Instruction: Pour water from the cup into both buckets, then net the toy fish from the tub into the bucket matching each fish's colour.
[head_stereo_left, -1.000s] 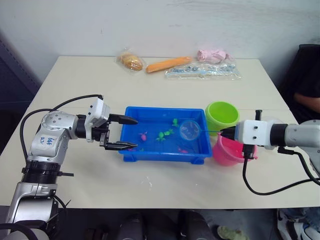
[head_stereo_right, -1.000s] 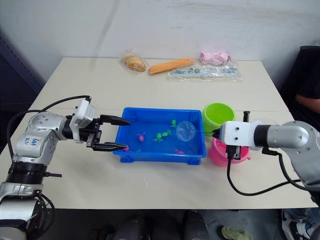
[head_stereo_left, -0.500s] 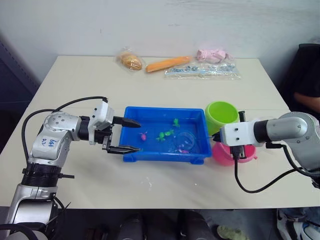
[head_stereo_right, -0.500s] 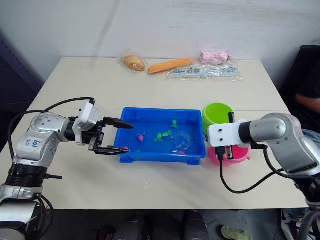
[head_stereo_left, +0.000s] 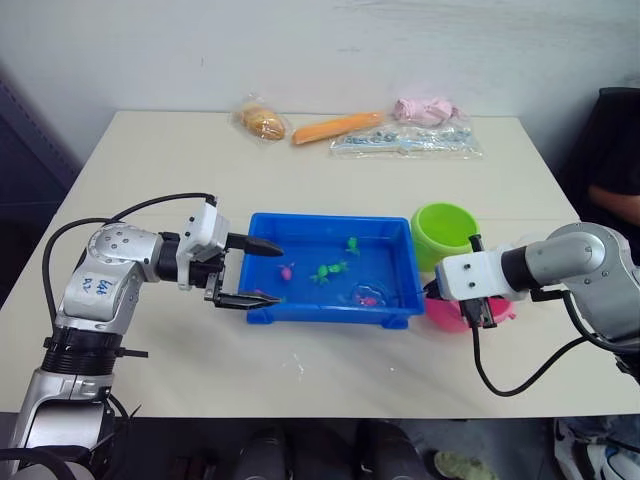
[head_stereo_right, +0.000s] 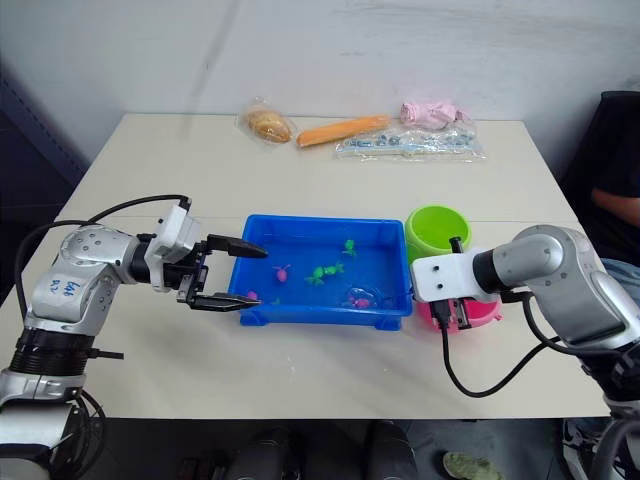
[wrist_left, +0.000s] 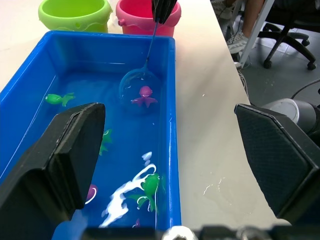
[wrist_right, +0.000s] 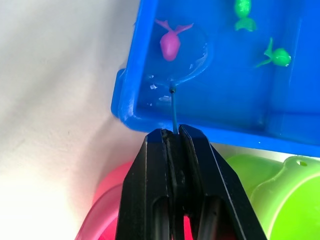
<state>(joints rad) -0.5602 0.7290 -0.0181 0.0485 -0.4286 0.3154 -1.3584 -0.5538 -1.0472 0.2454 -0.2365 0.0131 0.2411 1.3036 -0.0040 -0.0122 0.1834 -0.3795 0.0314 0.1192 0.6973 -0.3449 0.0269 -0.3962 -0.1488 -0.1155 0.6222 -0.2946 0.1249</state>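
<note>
The blue tub (head_stereo_left: 330, 312) sits mid-table and holds water, with green fish (head_stereo_left: 325, 270) and pink fish (head_stereo_left: 286, 270) in it. My right gripper (wrist_right: 172, 132) is shut on the thin handle of a small round net (wrist_right: 176, 55). The net is dipped in the tub's front right part, around a pink fish (wrist_left: 145, 95). The green bucket (head_stereo_left: 444, 232) and the pink bucket (head_stereo_left: 452, 314) stand just right of the tub, the pink one partly behind my right gripper (head_stereo_left: 434, 290). My left gripper (head_stereo_left: 270, 273) is open, its fingers either side of the tub's left front corner. The cup is out of view.
Along the table's far edge lie a bagged bread roll (head_stereo_left: 262, 121), an orange carrot (head_stereo_left: 337, 127), a clear packet (head_stereo_left: 405, 143) and a pink bundle (head_stereo_left: 424, 108). A person (head_stereo_left: 612, 150) sits off the table's right side. Bare table lies in front of the tub.
My right gripper has drawn in toward the tub's right end and lowered the net from above the water into it, around a pink fish. My left gripper shifted slightly right to the tub.
</note>
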